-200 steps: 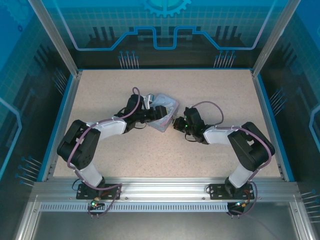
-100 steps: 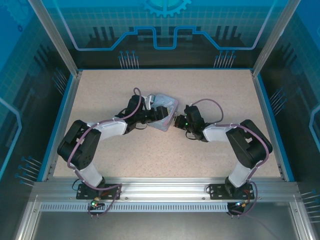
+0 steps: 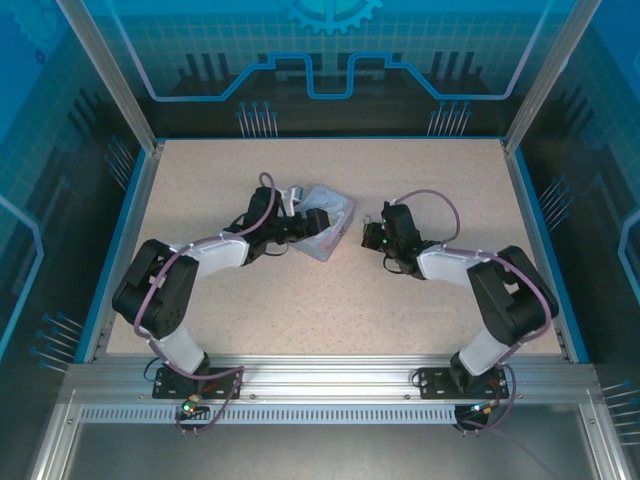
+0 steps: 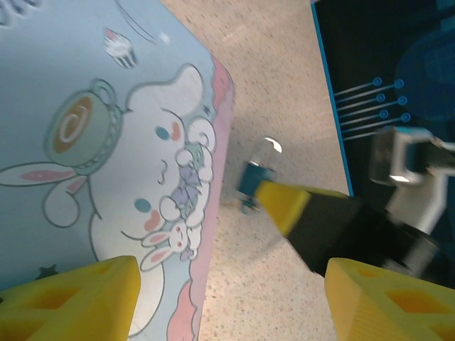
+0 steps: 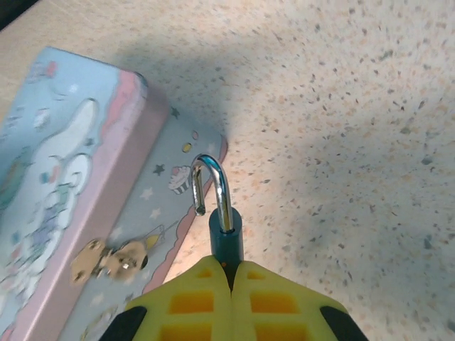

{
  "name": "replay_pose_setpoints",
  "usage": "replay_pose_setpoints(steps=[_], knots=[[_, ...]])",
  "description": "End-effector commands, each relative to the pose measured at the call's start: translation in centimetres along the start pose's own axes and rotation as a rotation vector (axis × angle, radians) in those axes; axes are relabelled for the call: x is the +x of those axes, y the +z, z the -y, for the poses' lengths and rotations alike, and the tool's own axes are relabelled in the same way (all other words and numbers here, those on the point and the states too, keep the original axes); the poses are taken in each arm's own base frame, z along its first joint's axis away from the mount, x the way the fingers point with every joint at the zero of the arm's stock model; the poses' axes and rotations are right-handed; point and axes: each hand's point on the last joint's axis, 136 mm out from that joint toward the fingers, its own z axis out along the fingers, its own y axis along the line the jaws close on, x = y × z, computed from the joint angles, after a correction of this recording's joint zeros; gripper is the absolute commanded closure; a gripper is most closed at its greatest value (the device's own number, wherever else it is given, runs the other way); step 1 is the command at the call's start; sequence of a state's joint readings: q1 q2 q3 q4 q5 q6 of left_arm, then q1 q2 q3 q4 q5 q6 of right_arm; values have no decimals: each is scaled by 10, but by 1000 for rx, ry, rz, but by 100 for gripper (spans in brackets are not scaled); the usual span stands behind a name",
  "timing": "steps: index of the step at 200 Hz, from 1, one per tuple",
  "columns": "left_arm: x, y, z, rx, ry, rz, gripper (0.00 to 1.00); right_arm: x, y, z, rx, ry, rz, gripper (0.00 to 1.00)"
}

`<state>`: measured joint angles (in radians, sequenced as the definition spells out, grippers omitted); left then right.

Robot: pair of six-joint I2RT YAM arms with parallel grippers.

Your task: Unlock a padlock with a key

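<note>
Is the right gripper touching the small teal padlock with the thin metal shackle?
Touching. The right wrist view shows the right gripper shut on the lower body of the small teal padlock, with no gap at either side.

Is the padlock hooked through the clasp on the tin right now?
No, the jaws of the right gripper hold the padlock near the tin, its open shackle clear of the clasp.

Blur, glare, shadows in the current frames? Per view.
Left wrist: right gripper and padlock smeared, tin sharper. Right wrist: padlock crisp, glint on shackle, soft shadow across the table. Top external: evenly lit, sharp.
</note>
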<state>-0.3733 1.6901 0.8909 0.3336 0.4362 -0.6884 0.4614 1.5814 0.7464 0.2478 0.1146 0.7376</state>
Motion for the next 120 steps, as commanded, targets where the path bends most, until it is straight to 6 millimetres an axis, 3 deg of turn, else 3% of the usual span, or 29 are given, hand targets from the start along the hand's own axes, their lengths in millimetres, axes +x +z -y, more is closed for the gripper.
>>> replay_pose_setpoints(steps=[1,32,50,87,120], knots=[[0,-14,-56,-162,-58,-41,29,4,-31,-9,-42,-115,-67,100],[-31,-21,-70,-173,-63,-9,29,42,-66,-29,-149,-168,-255,100],[-49,-23,-69,-159,-58,10,28,72,-83,-45,-214,-179,-379,100],[-81,-45,-23,-71,43,82,20,117,-87,-62,-252,-128,-529,100],[-95,-93,10,-44,86,194,10,135,-66,-62,-254,-20,-569,100]])
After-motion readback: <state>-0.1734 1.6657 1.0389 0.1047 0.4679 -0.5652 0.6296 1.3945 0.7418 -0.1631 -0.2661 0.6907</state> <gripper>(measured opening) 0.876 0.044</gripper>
